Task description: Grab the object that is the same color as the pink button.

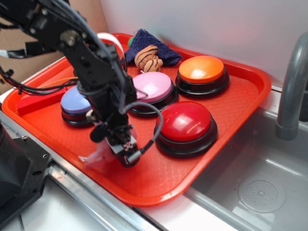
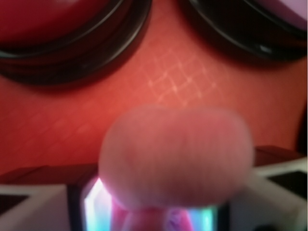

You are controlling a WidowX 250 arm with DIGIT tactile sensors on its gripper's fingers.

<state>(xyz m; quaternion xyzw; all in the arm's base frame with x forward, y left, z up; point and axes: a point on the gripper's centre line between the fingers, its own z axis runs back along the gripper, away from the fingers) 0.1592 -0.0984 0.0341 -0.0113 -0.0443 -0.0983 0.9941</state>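
Tool [image 1: 124,150] clamps one pink toy [image 2: 175,156]; four buttons, one pink button [image 1: 152,86], share the tray [image 1: 231,110].

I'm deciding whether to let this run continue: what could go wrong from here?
The wrist view shows the small pink plush toy bulging between the gripper fingers; soft plush may slip out when lifted. The gripper hangs close beside the red dome button, so a sideways move could bump or press it.

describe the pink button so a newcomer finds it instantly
On the red tray, four dome buttons sit in a cluster. The pink button is in the middle, behind the red button and beside the orange button; it alone has a light pink top.
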